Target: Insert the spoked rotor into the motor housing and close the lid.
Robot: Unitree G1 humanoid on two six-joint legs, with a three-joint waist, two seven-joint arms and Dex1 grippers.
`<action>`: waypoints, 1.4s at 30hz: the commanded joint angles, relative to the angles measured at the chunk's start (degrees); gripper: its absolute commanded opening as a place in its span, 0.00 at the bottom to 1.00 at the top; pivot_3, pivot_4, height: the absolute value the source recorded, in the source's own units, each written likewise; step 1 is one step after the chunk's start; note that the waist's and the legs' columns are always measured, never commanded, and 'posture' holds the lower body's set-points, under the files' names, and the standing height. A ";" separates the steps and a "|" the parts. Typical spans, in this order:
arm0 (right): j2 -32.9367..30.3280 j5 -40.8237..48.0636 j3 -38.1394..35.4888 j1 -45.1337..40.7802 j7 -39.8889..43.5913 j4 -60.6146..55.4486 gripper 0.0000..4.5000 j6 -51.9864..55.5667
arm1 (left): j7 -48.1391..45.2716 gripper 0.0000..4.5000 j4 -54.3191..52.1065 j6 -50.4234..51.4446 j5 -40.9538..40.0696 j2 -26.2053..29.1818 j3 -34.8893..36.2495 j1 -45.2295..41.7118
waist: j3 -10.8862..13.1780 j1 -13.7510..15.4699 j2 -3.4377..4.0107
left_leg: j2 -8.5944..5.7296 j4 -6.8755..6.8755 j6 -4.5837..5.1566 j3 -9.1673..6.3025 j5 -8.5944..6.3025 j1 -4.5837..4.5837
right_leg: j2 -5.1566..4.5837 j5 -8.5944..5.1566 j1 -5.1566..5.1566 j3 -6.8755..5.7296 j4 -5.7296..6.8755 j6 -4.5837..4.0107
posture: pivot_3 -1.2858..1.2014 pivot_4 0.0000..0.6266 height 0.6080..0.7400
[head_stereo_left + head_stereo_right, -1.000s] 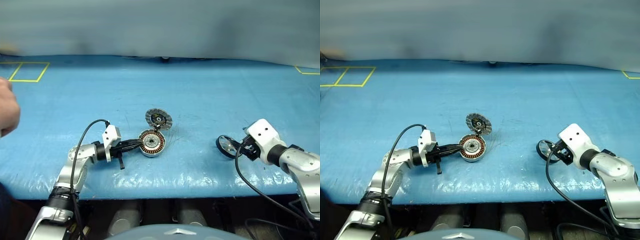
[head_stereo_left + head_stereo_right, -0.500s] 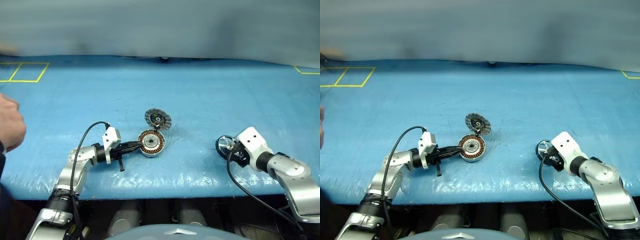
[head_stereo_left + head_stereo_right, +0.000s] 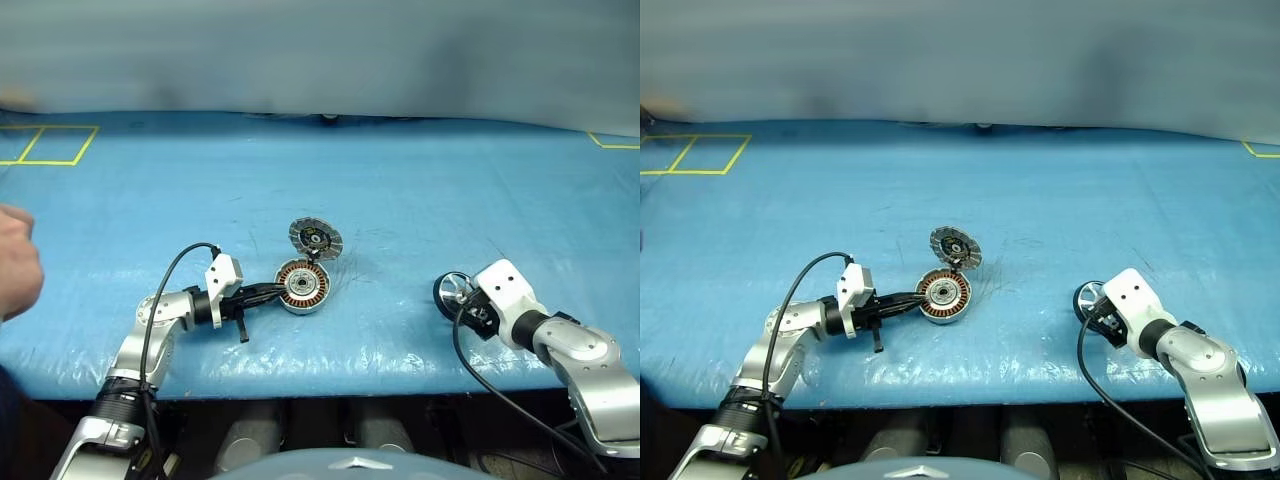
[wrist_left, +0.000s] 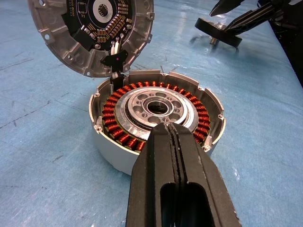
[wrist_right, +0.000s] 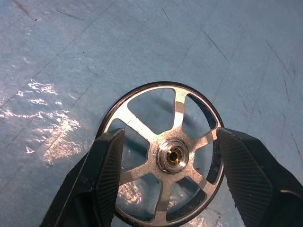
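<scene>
The spoked rotor [image 5: 168, 151], black rim with silver spokes, lies on the blue table at the right [image 3: 453, 290]. My right gripper [image 5: 170, 136] is open. One finger stands on each side of the rim, close to it, and the rotor rests on the table. The motor housing [image 4: 156, 109], with copper windings, sits mid-table [image 3: 303, 287]. Its lid [image 4: 90, 33] stands tilted up at its far side [image 3: 316, 238], the circuit face showing. My left gripper [image 4: 169, 125] is shut, its tips over the housing's near edge.
A person's hand [image 3: 15, 265] shows at the left edge of the table. Yellow tape squares [image 3: 50, 145] mark the far left corner. The blue table cover [image 3: 400, 190] ends near my arms at the front edge.
My right gripper has moved left and down, so its fingers now stand around the rotor. The left arm, housing and lid have stayed put. The person's hand shifted slightly.
</scene>
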 commanded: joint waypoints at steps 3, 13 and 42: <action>0.39 0.24 -1.29 0.17 -0.83 -0.45 0.72 0.16 | 0.27 0.00 -1.33 0.29 0.60 0.26 -0.58 -0.35 | -0.01 0.00 0.01 | 0.00 0.00 0.00 0.00 0.00 0.00 | 0.00 -0.01 0.00 0.00 0.00 0.01 | 0.52 0.24 1.00; 1.78 0.80 -0.24 0.49 -1.22 0.58 0.72 0.72 | 0.24 0.00 -0.90 -0.20 1.01 0.18 -0.47 -0.67 | -0.03 -0.01 0.05 | 0.00 0.01 0.00 0.00 0.00 0.02 | 0.00 -0.02 0.02 0.00 0.01 0.03 | 0.52 0.24 1.00; 7.39 8.70 -1.01 0.97 3.12 -3.13 0.35 -6.25 | -0.29 0.00 -0.27 -1.91 -0.49 1.14 2.34 0.68 | -0.25 -0.47 -0.33 | 0.16 -0.05 -0.26 0.00 -0.19 0.53 | -0.08 -0.17 0.55 -0.21 -0.07 0.12 | 0.52 0.24 1.00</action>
